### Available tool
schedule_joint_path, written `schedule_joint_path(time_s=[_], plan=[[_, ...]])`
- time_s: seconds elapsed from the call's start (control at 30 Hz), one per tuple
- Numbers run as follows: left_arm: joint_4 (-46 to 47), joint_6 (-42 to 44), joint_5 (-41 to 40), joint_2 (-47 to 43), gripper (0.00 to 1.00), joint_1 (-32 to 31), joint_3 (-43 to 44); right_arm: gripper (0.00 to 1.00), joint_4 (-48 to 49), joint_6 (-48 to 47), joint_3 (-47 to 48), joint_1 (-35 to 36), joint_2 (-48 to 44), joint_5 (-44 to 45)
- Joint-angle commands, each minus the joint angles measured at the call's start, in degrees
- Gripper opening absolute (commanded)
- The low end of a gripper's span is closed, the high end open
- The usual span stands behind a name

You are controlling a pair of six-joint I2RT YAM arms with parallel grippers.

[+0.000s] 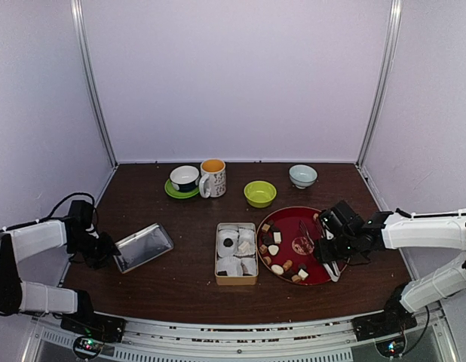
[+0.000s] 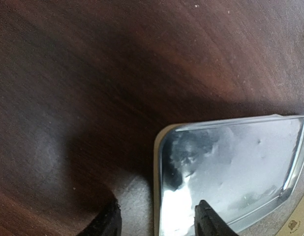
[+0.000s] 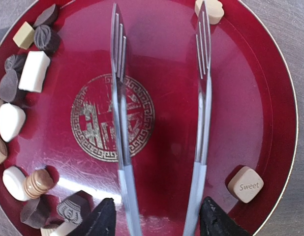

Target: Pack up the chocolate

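Right wrist: "Sweet" on tan chocolate (image 3: 245, 184)

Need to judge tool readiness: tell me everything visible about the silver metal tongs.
The silver metal tongs are two slim, shiny arms ending in slotted, fork-like tips, spread apart with nothing between. They reach across the round red plate, their handle end held by the right gripper between its fingers. One tip ends beside a cream flower-shaped sweet at the rim. Whether the tips touch the plate is unclear.

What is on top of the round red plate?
Silver metal tongs stretch across the red plate, with assorted chocolates along its rim. The right gripper hides the stretch beneath it.
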Motion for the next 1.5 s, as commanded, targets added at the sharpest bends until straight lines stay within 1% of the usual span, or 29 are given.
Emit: schedule_joint_path(time_s=[0.0,0.03,0.07,0.1,0.13,0.17,0.4,0.5,0.53,0.6,0.63,0.73,0.8,0.97,1.07,1.13,1.17,1.27,1.37,1.47], plan=[[-0.7,-1.9,-2.6,1.3,0.5,-0.6,0.6,0.66,2.0,0.7,-0.5,-0.2,-0.6,0.9],[-0.7,-1.9,-2.8,1.7,0.49,-0.7,0.8,0.7,1.9,0.7,-0.5,-0.2,-0.9,0.9],[-0.6,-2.1,-3.0,2.0,0.46,-0.7,0.8,0.72,1.9,0.6,-0.6,-0.2,-1.4,0.9],[-0.8,-2.2,-3.2,2.3,0.4,-0.8,1.1,0.74,1.9,0.7,-0.5,-0.2,-1.9,0.9],[-1.0,-2.3,-3.6,3.0,0.31,-0.8,1.4,0.75,1.9,0.5,-0.5,-0.2,-2.5,0.9],[-1.0,-2.4,-3.7,3.5,0.28,-0.9,1.6,0.75,1.8,0.5,-0.4,-0.2,-2.9,0.8],[-0.8,-3.6,-5.2,7.1,0.28,-3.2,3.0,0.75,2.0,-0.2,0.3,-0.2,-5.8,0.9],[-2.0,-4.4,-6.6,8.5,0.25,-3.8,4.0,0.75,2.1,-0.5,0.4,-0.2,-6.7,1.2],[-2.4,-4.2,-7.1,9.0,0.15,-4.0,4.5,0.75,2.2,-0.6,0.6,-0.2,-7.0,1.1],[-4.2,-4.5,-8.2,10.7,0.01,-4.0,6.0,0.75,2.2,-0.8,0.7,-0.2,-7.6,1.0],[-4.6,-4.0,-8.3,11.5,0.0,-4.1,6.5,0.75,2.4,-0.9,0.7,-0.2,-8.0,1.0],[-4.9,-3.0,-7.7,12.9,0.0,-4.2,7.5,0.75,2.4,-1.2,0.9,-0.2,-8.9,0.9],[-5.2,-2.6,-8.1,12.3,0.0,-4.4,8.1,0.75,2.3,-1.5,1.3,-0.2,-9.3,0.8],[-5.5,-1.8,-9.9,6.2,0.0,-5.2,8.9,0.75,1.7,-3.1,2.8,-0.1,-9.9,-0.9],[-3.4,1.0,-7.9,0.8,0.0,-5.3,8.8,0.75,2.7,-3.9,3.6,0.2,-11.3,-3.4],[-1.0,4.5,-4.5,-2.6,0.0,-5.3,8.6,0.75,3.6,-4.2,4.4,0.3,-12.1,-6.0],[0.8,6.7,-1.4,-4.1,0.0,-5.3,8.3,0.75,4.1,-4.4,4.7,0.4,-12.3,-7.1],[2.6,9.4,4.4,-6.6,0.0,-5.4,8.9,0.75,5.5,-5.5,6.0,0.7,-12.6,-11.2],[4.1,11.0,10.5,-7.4,0.0,-5.4,9.6,0.73,5.9,-8.0,7.8,1.7,-12.4,-14.2],[8.2,11.6,17.1,-8.5,0.0,-5.6,9.5,0.73,5.3,-11.0,10.5,3.3,-12.1,-15.5]])
